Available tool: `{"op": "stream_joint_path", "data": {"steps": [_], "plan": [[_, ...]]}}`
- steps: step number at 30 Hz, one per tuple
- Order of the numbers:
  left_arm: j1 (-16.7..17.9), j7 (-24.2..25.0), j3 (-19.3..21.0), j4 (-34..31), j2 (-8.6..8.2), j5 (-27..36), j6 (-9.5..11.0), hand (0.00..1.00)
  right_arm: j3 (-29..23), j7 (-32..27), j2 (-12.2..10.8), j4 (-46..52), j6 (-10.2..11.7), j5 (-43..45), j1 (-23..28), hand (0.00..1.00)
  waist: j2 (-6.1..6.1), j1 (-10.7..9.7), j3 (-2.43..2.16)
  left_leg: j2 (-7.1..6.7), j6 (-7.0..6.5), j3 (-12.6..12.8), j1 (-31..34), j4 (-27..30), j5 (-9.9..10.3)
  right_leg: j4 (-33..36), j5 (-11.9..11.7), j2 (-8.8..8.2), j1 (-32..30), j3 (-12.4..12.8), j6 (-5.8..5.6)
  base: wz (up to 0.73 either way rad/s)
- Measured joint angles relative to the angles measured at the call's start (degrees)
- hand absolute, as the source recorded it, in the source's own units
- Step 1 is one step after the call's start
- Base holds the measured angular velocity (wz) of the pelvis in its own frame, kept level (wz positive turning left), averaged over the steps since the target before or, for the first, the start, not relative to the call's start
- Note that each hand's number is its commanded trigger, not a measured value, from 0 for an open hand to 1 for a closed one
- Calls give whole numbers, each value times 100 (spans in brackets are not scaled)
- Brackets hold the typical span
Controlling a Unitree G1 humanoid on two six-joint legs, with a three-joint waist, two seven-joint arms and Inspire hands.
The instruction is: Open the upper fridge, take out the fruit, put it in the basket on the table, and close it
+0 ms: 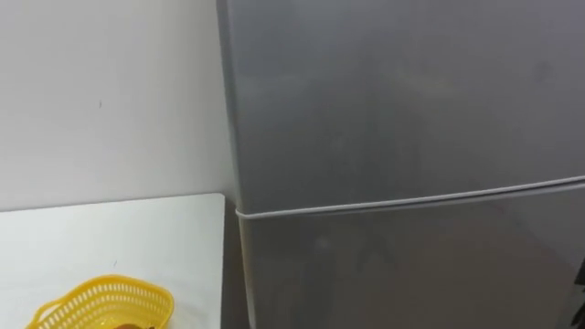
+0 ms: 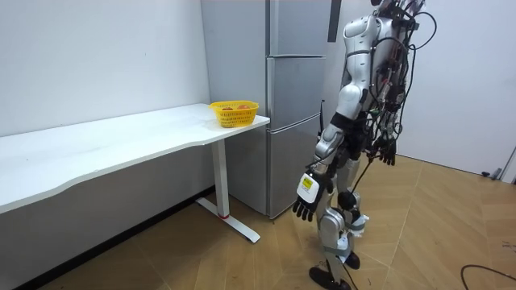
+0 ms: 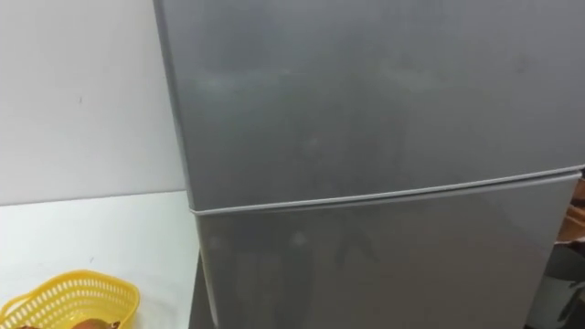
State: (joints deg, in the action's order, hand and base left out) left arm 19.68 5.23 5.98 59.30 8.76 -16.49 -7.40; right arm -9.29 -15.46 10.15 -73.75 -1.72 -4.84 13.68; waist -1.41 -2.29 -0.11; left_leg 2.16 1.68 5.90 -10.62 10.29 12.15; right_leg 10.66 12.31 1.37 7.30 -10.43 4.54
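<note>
Left hand (image 2: pixel 307 200) hanging, fingers relaxed | right hand (image 2: pixel 388 153) hanging, relaxed | facing closed fridge (image 2: pixel 294 121)

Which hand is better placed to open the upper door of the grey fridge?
Probably right. The dark handle sits at the robot's-right edge of the upper grey metal fridge door. Both the right hand and left hand hang low.

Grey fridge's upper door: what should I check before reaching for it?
1. Upper door of the grey two-door fridge shut: ok.
2. Robot stands facing the fridge: ok.
3. Left hand empty, hanging open: ok.
4. Right hand empty, hanging open: ok.
5. Door's hinge side: cannot tell.
6. Yellow mesh basket on the white table clear of the door's swing: cannot tell.
</note>
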Motion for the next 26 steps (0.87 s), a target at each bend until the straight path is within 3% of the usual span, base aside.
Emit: {"op": "stream_joint_path", "data": {"steps": [3, 9, 18, 26], "plan": [[-41, 1, -46, -18, -54, 2, -21, 0, 255, 429, -4, -35, -216, 498, -192, 0, 3, 64, 2, -3, 0, 0, -6, 0, 0, 2, 1, -2, 1, -3, 1, 0], [-108, 29, -64, -16, -78, 3, -134, 0, 549, 763, -9, -31, -334, 856, -465, 0, 10, 137, 10, -8, 0, -8, -2, -1, 0, -5, 15, -8, 5, -50, 2, 7], [-135, 74, -68, -14, -97, 4, -192, 0, 804, 950, -62, -32, -390, 1334, -554, 0, 22, 135, 58, -16, 0, -14, 1, -9, 0, -5, 54, -12, 43, -53, -4, 2], [-141, 200, -186, -17, -126, 1, -261, 0, 814, 1139, -88, -27, -470, 1448, -548, 0, 5, 127, 55, -34, 0, -14, -4, -6, 0, -16, 80, -27, 54, -52, -11, 0]]}}
